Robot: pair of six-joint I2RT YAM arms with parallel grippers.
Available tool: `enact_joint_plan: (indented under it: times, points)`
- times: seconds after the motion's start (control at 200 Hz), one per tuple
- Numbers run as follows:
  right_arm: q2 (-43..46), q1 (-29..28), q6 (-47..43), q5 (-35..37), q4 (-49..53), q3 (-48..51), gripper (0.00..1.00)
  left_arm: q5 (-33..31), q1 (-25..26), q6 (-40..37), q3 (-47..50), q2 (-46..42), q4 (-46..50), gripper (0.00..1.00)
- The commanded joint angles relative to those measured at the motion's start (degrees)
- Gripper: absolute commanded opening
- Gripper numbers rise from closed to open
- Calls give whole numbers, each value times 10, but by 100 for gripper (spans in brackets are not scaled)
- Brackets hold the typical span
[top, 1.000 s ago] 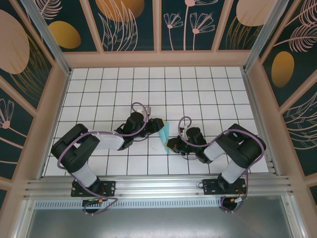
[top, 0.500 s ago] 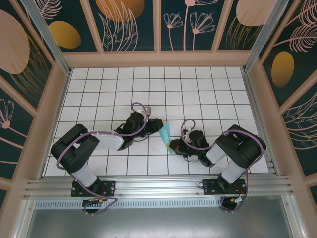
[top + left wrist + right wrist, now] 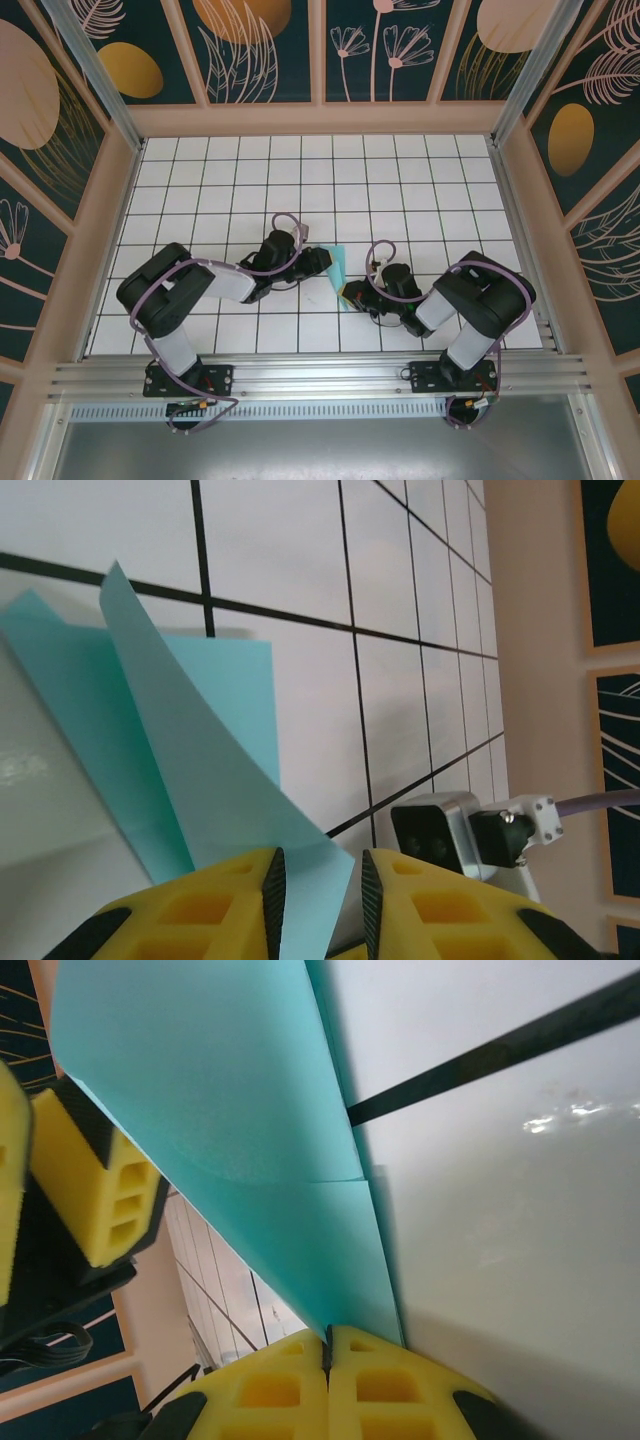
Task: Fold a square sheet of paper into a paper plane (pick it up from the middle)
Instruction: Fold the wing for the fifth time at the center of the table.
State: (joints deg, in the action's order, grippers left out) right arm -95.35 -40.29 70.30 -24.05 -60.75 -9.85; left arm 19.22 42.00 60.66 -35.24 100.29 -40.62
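Paper sheet [image 3: 338, 270], turquoise and partly folded, is shown on the white tiled table [image 3: 400, 190] between the two arms. In the left wrist view, one layer is seen lying flat on the tiles while a second layer is raised from it as a slanting flap. The near end of the paper sheet is pinched by the right gripper [image 3: 328, 1352], whose yellow fingers [image 3: 400, 1385] are pressed together with the paper's edge drawn into the seam between them. This hold is judged to serve as an anchor, so that nothing slides while the flap is worked. The left gripper [image 3: 316, 885] is set astride the raised flap, its fingers [image 3: 225, 910] apart, with the paper passing between them and not clamped. Such a placement is judged to prepare a grasp, so that the flap can be carried over and laid down as a fold. A pointed dart has been formed, so a late stage is inferred. Thin paper held at two points may be buckled or torn if the arms are drawn apart.
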Motion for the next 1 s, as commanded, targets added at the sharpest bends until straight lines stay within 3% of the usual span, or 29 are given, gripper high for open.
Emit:
enact_joint_plan:
  times: [0.0,0.54,0.996]
  points:
    - [-14,-3,8,8,-17,0,0,23,0,-6,4,11,-43,29]
    - [-20,-5,13,5,-11,-3,0,32,1,-15,-16,68,-65,30]
    - [20,-22,-8,32,103,-35,13,20,1,-31,-33,99,-26,29]
